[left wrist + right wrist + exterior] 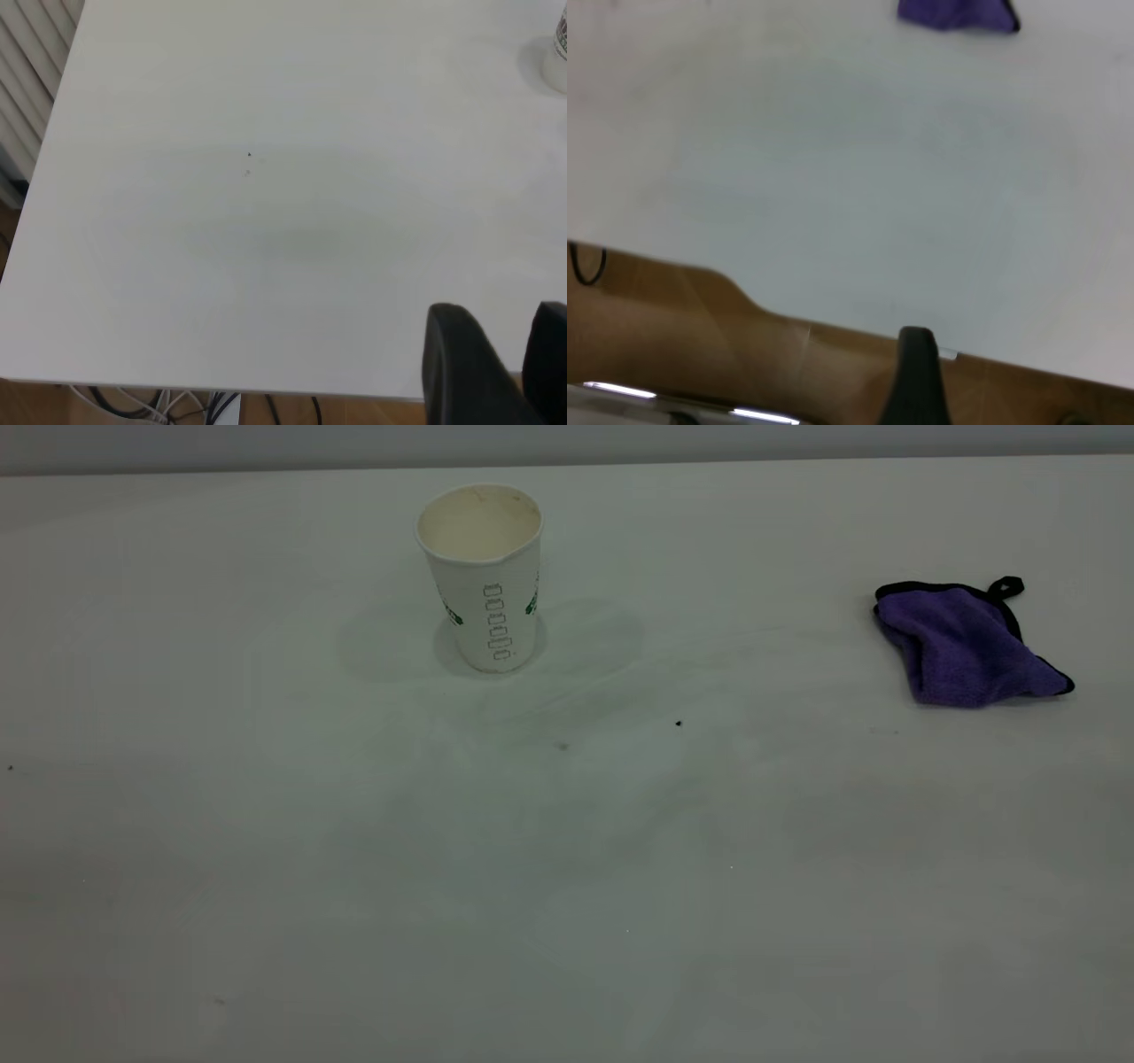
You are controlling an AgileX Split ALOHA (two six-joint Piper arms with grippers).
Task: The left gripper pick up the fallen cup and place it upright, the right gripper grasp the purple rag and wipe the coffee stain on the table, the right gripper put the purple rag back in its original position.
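Observation:
The white paper cup [485,576] with green print stands upright on the white table [567,886], mouth up, at the back left of centre. Its edge also shows in the left wrist view [558,53]. The purple rag [966,646] lies crumpled at the right, its black loop pointing back; it also shows in the right wrist view [957,13]. No dark brown coffee stain shows; only a faint grey smudge [561,746] lies in front of the cup. Neither gripper shows in the exterior view. My left gripper [500,312] is open and empty over the table's edge. My right gripper [918,376] hangs past the table's edge, holding nothing.
A tiny black speck [679,724] lies right of the smudge. The table's edge [833,323] shows in the right wrist view, with wooden floor beyond it. Cables [177,407] hang below the edge in the left wrist view.

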